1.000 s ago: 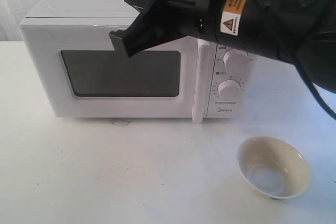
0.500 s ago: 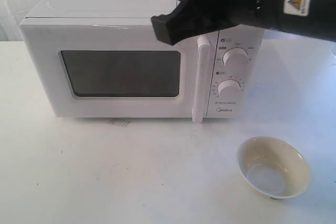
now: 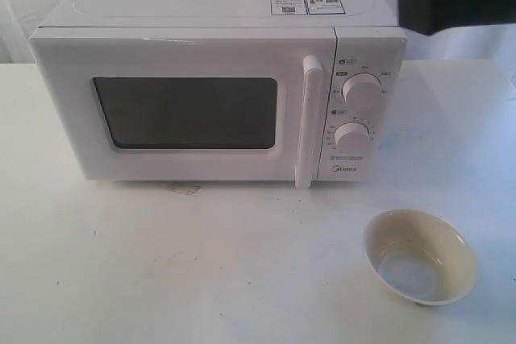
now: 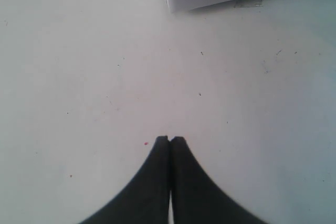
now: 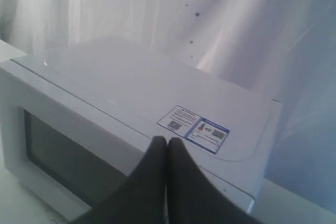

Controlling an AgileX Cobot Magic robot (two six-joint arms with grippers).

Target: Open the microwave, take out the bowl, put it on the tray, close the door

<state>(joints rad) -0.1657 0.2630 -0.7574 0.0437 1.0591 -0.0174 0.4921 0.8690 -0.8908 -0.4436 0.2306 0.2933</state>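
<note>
Our left tool (image 4: pixel 169 139) hangs over the bare white desk (image 4: pixel 94 77), near a lower corner of the white boxy countertop microwave (image 3: pixel 161 10). Its two dark fingers are pressed together on nothing. The white door with the dark window (image 3: pixel 181 58) looks flush with the body and its tall white bar handle (image 3: pixel 307 118) stands upright, though we cannot tell whether it has latched. To the right, in front of the knob panel (image 3: pixel 359 110) and well apart from it, the small cream-beige shallow bowl (image 3: pixel 419 257) sits on the desk. No tray is in view. Our right tool (image 5: pixel 167 140) hovers above the microwave's top near the stickers (image 5: pixel 194 127), fingers closed and empty. We judge this to be the last step. Next we should confirm the door is shut, pushing lightly beside the handle if not.
</note>
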